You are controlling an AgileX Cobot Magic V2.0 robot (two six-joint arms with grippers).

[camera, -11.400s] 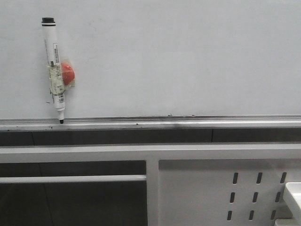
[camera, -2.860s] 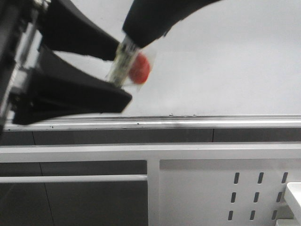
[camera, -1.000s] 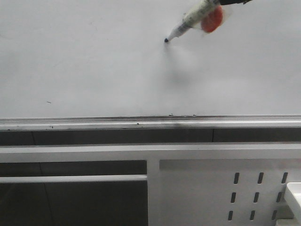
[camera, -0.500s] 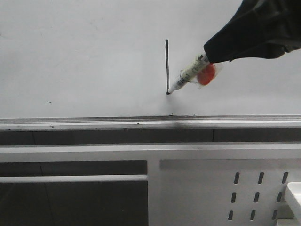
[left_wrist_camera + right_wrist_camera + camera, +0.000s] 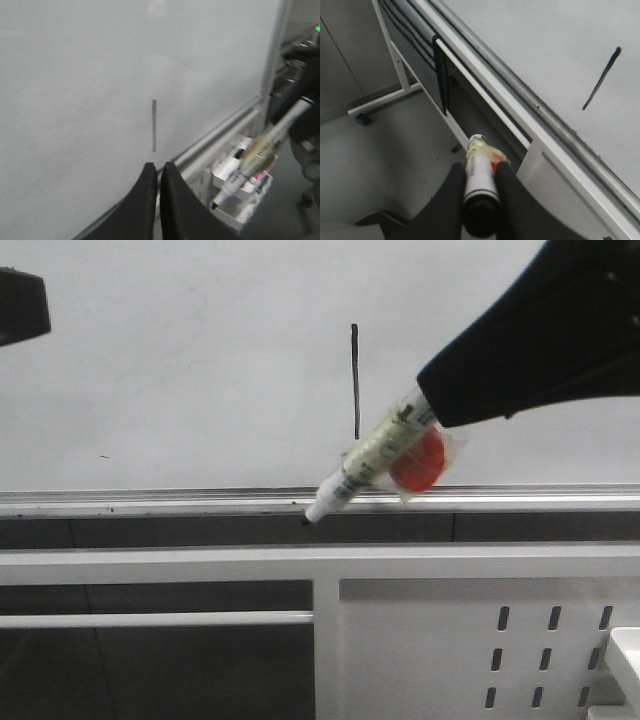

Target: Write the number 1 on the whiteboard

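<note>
A: Is the thin vertical black marker stroke (image 5: 355,380), the number 1, finished on the large glossy white whiteboard (image 5: 200,370)?

B: Looks finished, mid-board above the silver rail. The right tool (image 5: 481,175) pinches the taped white marker (image 5: 375,460), tip off the board; the left tool (image 5: 157,172) is pressed together, empty. Next, I'd judge: set the marker down.

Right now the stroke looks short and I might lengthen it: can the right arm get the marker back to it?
Probably yes: the right gripper holds the marker just below the number 1, nothing between.

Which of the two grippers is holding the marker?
The right gripper: the marker sits clamped between its fingers. The left gripper is shut on nothing.
</note>
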